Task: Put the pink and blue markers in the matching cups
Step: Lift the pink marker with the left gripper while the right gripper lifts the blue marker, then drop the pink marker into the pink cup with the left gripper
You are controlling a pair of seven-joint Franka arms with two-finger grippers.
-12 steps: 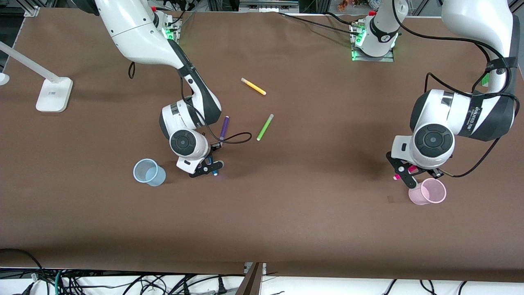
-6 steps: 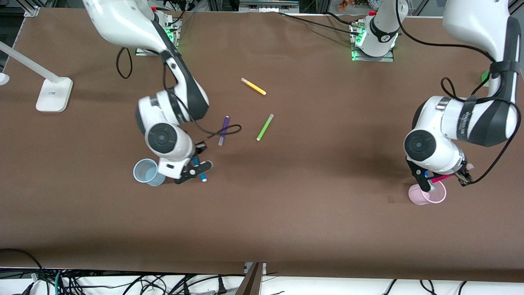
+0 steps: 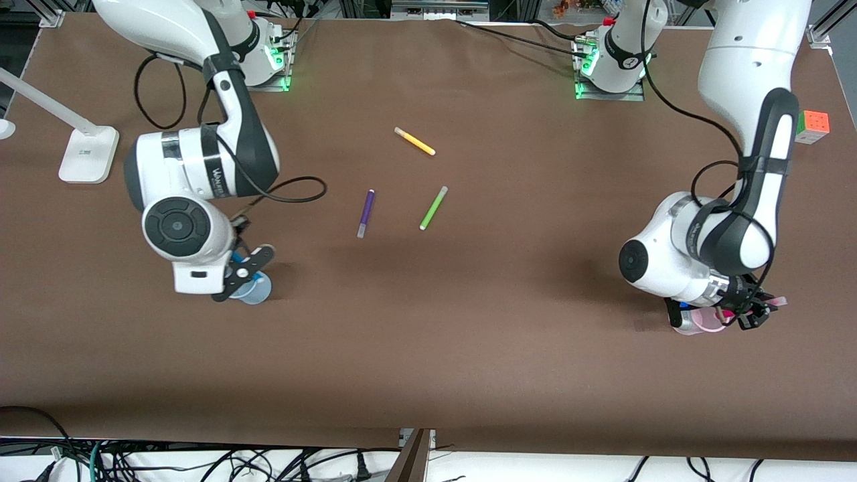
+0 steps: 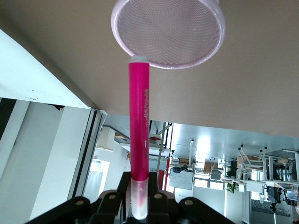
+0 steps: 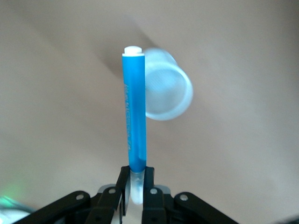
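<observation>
My right gripper [image 3: 245, 268] is shut on the pale cap of the blue marker [image 3: 238, 257] and holds it over the light blue cup [image 3: 258, 290]. In the right wrist view the gripper [image 5: 138, 192] holds the blue marker [image 5: 135, 116], whose end points at the rim of the cup [image 5: 168, 91]. My left gripper [image 3: 748, 313] is shut on the pink marker [image 3: 726, 312], low over the light pink cup [image 3: 696, 325]. In the left wrist view the gripper [image 4: 139, 205] holds the pink marker [image 4: 139, 135] by its pale cap, its end at the rim of the cup [image 4: 168, 32].
A purple pen [image 3: 365, 213], a green pen [image 3: 433, 208] and a yellow pen [image 3: 414, 141] lie mid-table. A colour cube [image 3: 812, 126] sits at the left arm's end. A white lamp base [image 3: 88, 154] stands at the right arm's end.
The right gripper carried the blue marker toward the right arm's end, to over the blue cup. The left gripper turned and moved the pink marker over the pink cup.
</observation>
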